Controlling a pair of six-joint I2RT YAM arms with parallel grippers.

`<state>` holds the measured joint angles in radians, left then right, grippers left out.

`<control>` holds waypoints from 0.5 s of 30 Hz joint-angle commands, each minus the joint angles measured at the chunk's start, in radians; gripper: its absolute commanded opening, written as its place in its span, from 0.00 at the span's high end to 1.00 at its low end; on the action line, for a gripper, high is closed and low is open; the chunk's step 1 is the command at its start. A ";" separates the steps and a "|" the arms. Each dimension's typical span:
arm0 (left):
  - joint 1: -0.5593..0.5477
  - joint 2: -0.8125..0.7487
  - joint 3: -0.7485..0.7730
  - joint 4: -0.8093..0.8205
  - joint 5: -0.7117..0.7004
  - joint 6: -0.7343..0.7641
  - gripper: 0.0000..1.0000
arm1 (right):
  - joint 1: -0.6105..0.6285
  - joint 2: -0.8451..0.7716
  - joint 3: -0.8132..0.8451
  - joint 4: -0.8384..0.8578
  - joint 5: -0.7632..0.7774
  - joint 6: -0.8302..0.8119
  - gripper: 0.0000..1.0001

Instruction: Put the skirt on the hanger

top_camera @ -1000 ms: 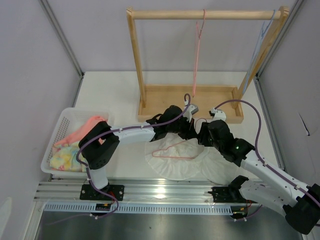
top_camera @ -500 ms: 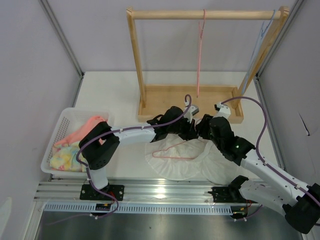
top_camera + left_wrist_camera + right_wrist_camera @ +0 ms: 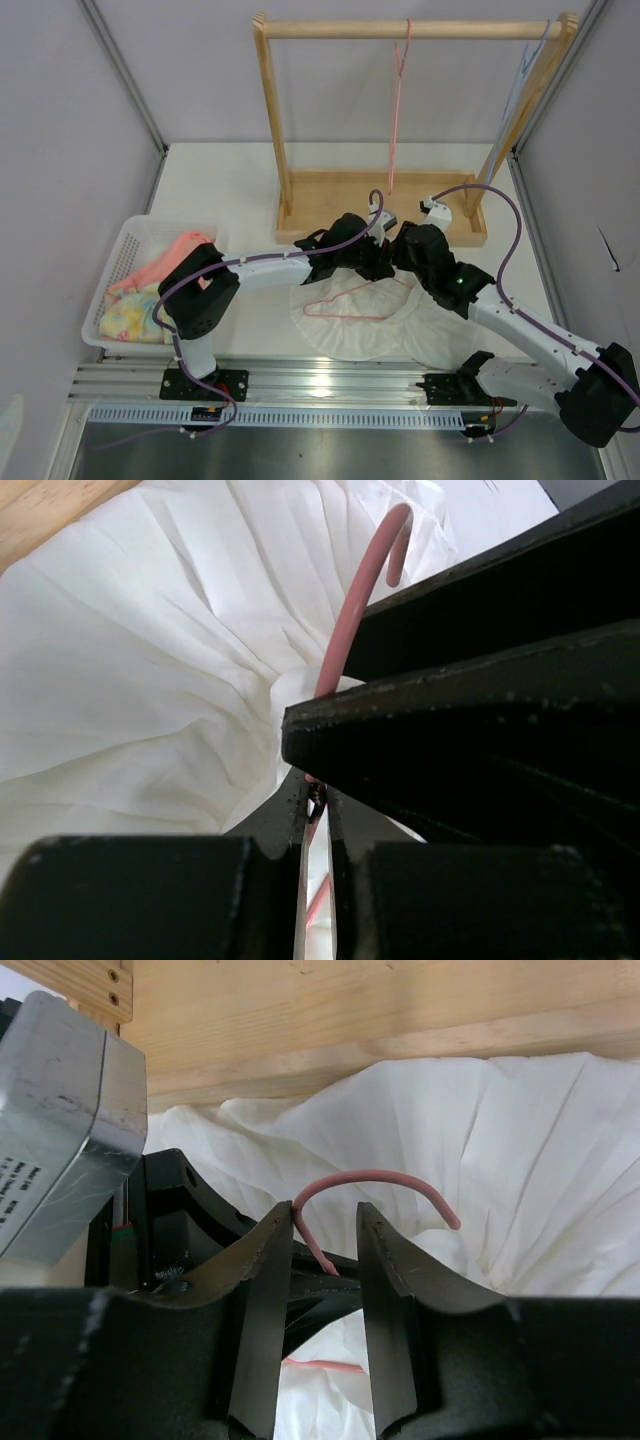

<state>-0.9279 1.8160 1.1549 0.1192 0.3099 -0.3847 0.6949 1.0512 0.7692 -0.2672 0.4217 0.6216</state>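
Note:
The white skirt (image 3: 365, 325) lies spread on the table in front of the wooden rack. The salmon-pink hanger (image 3: 350, 300) lies on top of it, hook end toward the rack. My left gripper (image 3: 383, 262) is shut on the hanger's neck; in the left wrist view the jaws (image 3: 317, 802) pinch the pink wire and the hook (image 3: 358, 595) curves up over the skirt (image 3: 150, 680). My right gripper (image 3: 402, 252) is open right beside it. In the right wrist view the hook (image 3: 372, 1176) passes between its fingers (image 3: 268, 1290), touching the left one, over the skirt (image 3: 520, 1160).
The wooden rack's base (image 3: 440, 190) stands just behind the grippers and shows in the right wrist view (image 3: 350, 1010). A deeper pink hanger (image 3: 398, 100) and a light blue one (image 3: 528, 62) hang on its rod. A white basket (image 3: 128, 240) of pink and yellow clothes sits at the left.
My right gripper has moved left and toward the rack, closing in on the left gripper until its open fingers straddle the hanger's hook. The left gripper has held still.

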 commanded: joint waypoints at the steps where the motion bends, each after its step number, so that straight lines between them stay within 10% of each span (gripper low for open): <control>1: -0.043 -0.023 0.016 -0.053 0.001 0.053 0.89 | 0.003 0.016 0.035 0.057 0.057 0.027 0.63; 9: -0.048 -0.069 0.000 -0.059 -0.002 0.079 0.84 | 0.003 0.047 0.039 0.054 0.092 0.046 0.83; 15: -0.049 -0.115 -0.023 -0.067 -0.049 0.084 0.60 | 0.005 0.041 0.038 0.062 0.094 0.015 1.00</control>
<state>-0.9546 1.7775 1.1400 0.0784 0.2794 -0.3370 0.7010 1.0916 0.7765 -0.2508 0.4629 0.6502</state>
